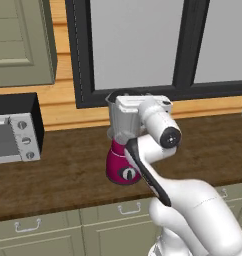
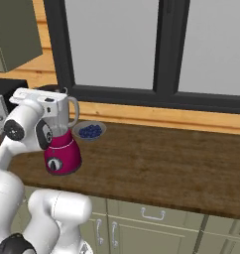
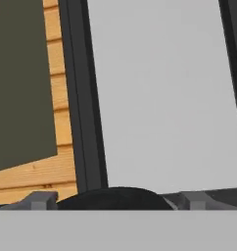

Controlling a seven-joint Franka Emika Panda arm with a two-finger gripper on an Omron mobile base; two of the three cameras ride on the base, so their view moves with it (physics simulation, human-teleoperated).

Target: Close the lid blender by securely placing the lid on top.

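Note:
The blender (image 1: 121, 169) stands on the wooden counter, with a magenta base, a black dial and a clear grey jar (image 2: 68, 115) with a side handle. My white hand (image 1: 142, 107) sits level with the jar's top and hides much of it. In the hand view the round black lid (image 3: 113, 198) lies low between the two fingertips (image 3: 42, 200). My gripper (image 3: 118, 201) is open, with a small gap on each side of the lid. Whether the lid sits fully on the jar's mouth I cannot tell.
A black-and-silver toaster oven (image 1: 14, 131) stands at the left of the counter (image 2: 161, 158). A small bowl of blueberries (image 2: 90, 130) sits behind the blender. A dark-framed window (image 1: 138, 45) runs along the back wall, and a grey-green cabinet (image 1: 20, 40) hangs at upper left.

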